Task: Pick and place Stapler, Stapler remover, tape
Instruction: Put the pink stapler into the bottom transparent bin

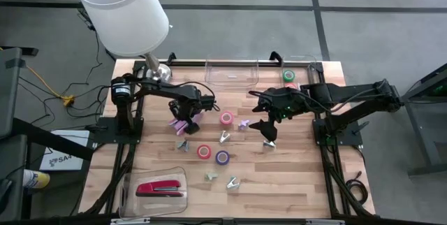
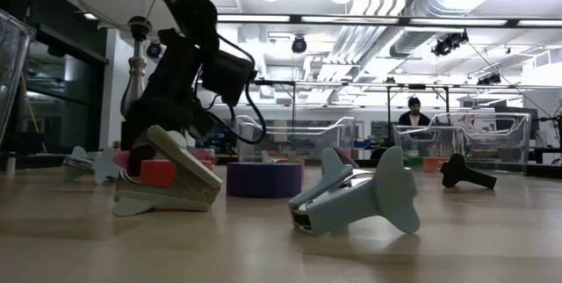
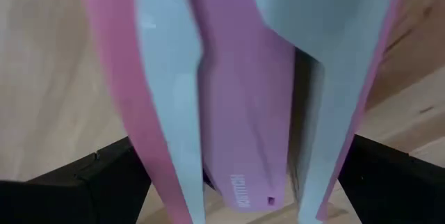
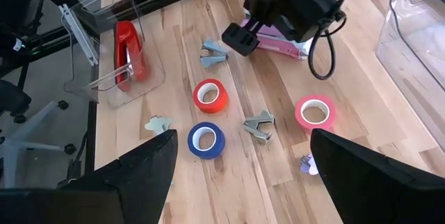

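A pink stapler (image 1: 177, 124) with pale grey parts lies flat on the wooden table at the left. My left gripper (image 1: 187, 117) points down over it, open, one finger on each side of the stapler's body (image 3: 243, 113); I see no touch. My right gripper (image 1: 269, 128) hangs open above the table's middle right, with nothing between its fingers (image 4: 243, 182). Tape rolls lie flat on the table: pink (image 1: 226, 118), red (image 1: 204, 151) and purple (image 1: 222, 157). Small silvery staple removers (image 1: 224, 137) lie scattered among them. A red stapler (image 1: 159, 189) sits in a clear tray.
The clear tray (image 1: 133, 183) with the red stapler stands at the near left corner. Two clear bins (image 1: 232, 71) stand at the far edge; the right one holds a green tape roll (image 1: 289, 75). A white lamp (image 1: 122, 5) rises over the far left corner.
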Robot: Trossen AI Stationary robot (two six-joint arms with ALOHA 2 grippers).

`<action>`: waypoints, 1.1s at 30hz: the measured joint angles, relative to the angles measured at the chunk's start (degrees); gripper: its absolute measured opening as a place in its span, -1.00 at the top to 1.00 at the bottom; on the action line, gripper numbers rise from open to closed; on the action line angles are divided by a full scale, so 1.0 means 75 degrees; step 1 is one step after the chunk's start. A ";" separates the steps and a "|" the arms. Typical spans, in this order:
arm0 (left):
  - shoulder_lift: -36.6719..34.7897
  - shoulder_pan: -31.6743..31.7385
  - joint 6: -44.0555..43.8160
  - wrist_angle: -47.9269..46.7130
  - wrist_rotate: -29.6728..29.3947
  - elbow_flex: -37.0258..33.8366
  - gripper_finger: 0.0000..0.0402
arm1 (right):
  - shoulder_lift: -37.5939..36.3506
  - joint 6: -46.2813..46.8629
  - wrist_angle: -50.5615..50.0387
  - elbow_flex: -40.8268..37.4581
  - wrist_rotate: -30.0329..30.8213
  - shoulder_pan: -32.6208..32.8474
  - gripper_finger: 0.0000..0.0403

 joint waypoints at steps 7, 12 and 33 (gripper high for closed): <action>-0.0012 -0.0226 -0.0001 0.0136 -0.0291 -0.0101 -0.98 | 0.0000 -0.0003 0.0000 0.0000 0.0010 0.0000 -0.59; 0.0002 -0.0209 -0.0221 0.0134 -0.0127 -0.0104 -0.90 | 0.0000 -0.0023 0.0000 0.0000 0.0010 0.0000 -0.59; -0.0241 -0.0218 -0.0164 0.0214 0.0012 -0.0153 -0.09 | 0.0000 0.0070 0.0003 0.0000 0.0094 0.0002 -0.59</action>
